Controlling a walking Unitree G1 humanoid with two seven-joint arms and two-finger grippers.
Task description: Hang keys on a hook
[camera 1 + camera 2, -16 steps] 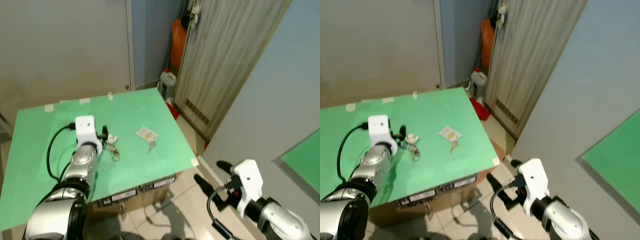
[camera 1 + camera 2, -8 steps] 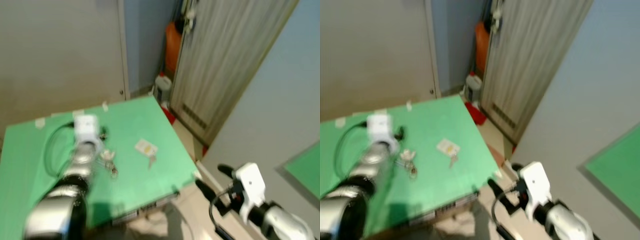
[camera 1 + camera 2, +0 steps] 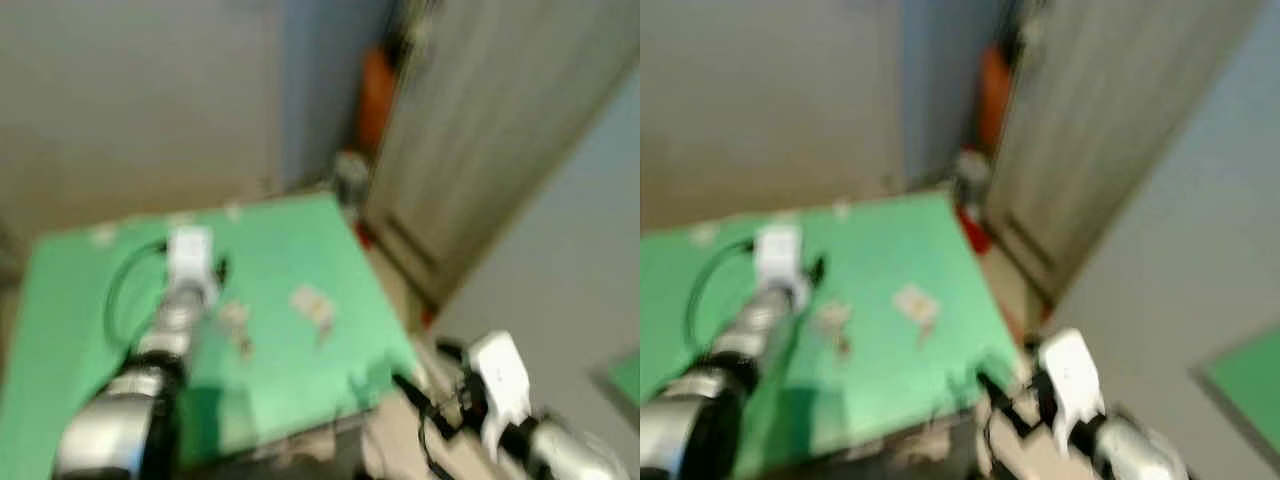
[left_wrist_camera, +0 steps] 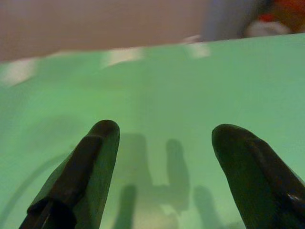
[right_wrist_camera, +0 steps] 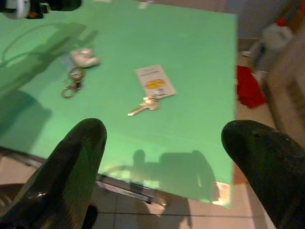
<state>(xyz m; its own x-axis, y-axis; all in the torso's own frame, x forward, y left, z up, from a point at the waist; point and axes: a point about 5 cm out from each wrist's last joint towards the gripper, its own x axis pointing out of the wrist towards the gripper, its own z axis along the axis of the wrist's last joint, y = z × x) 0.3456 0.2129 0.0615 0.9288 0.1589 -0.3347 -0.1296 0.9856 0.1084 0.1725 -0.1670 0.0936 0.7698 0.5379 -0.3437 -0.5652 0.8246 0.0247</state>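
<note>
Left eye view, blurred: a green desk [image 3: 290,360] stands before a grey wall and a wooden door. The left gripper [image 3: 215,270] reaches over the desk, with a small keyring bunch [image 3: 238,325] just beside it. A key with a white tag [image 3: 312,305] lies nearer the desk's right edge. The right gripper [image 3: 425,372] hangs off the desk's right corner, above the floor.

Left wrist view: the left gripper's two black fingers [image 4: 86,167] stand apart over bare green desk, holding nothing.

Right wrist view: the right gripper's jaws are wide apart and empty. Between the fingers [image 5: 71,162], on the desk, lies the tagged key; the keyring bunch lies well off to the left. Beyond the desk edge, a red cloth [image 5: 249,93] and a white jug [image 5: 274,36] sit on the floor.
</note>
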